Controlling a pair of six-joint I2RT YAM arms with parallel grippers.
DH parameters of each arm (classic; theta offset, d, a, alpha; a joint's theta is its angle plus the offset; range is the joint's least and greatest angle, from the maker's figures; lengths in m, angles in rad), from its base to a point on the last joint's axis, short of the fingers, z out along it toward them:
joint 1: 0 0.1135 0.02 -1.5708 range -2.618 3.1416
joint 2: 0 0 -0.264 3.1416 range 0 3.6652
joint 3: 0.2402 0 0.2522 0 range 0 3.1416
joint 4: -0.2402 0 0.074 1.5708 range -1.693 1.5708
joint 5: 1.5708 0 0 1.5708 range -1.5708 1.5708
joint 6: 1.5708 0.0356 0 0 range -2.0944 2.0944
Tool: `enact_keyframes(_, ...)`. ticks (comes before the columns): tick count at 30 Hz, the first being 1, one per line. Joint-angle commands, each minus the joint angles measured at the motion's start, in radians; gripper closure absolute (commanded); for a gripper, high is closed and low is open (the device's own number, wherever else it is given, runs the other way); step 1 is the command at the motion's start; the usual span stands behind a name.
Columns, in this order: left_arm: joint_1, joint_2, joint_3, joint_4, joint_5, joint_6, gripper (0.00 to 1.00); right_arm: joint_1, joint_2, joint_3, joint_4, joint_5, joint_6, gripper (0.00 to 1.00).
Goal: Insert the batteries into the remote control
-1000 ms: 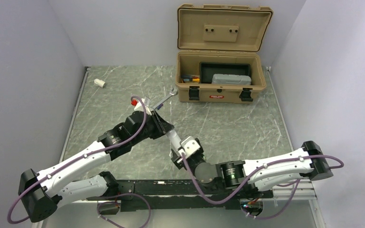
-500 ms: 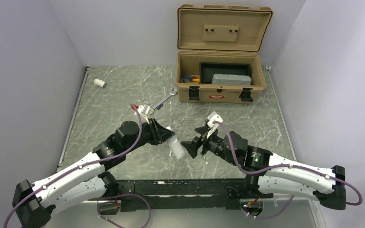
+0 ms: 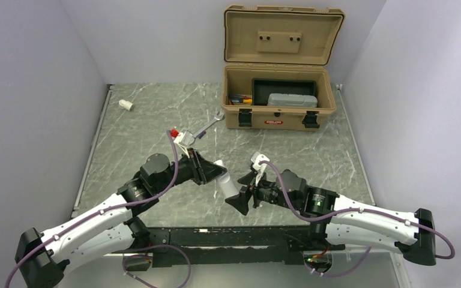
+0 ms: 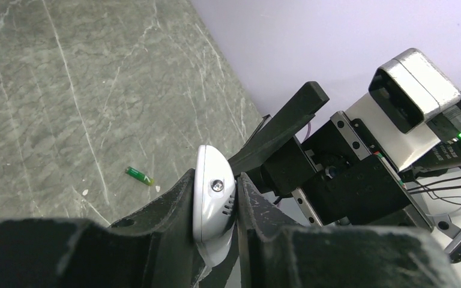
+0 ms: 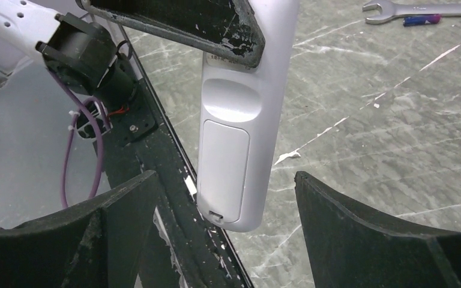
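Note:
My left gripper (image 3: 215,172) is shut on the white remote control (image 3: 227,185) and holds it above the table's near middle. In the left wrist view the remote (image 4: 214,204) sits end-on between my fingers. The right wrist view shows the remote's back (image 5: 240,120) with its battery cover closed. My right gripper (image 3: 241,193) is open and empty, its jaws wide on either side of the remote's lower end (image 5: 225,180), apart from it. One green battery (image 4: 139,175) lies on the table. Another battery, blue with a pink end, lies by the wrench.
An open tan toolbox (image 3: 279,117) stands at the back right. A silver wrench (image 3: 209,126) lies in front of it and also shows in the right wrist view (image 5: 426,9). A stubby white cylinder (image 3: 125,105) lies at the back left. The black base rail (image 3: 216,237) runs along the near edge.
My right arm moved down a little at the remote's right side and opened its jaws wider. My left gripper kept the remote and shifted slightly right.

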Motion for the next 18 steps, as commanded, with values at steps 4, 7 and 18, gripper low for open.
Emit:
enact_keyframes(4,0.003,0.025,0.040,-0.007,-0.063,-0.018,1.00,-0.004,0.067,0.010,0.080,0.070,0.067,0.17)
enact_keyframes(7,0.003,0.030,0.035,0.031,-0.035,-0.009,1.00,-0.004,0.085,0.009,0.101,0.071,0.067,0.18)
enact_keyframes(18,0.003,0.016,0.022,0.106,0.179,0.088,1.00,-0.058,0.018,-0.024,0.128,-0.215,0.051,0.17)
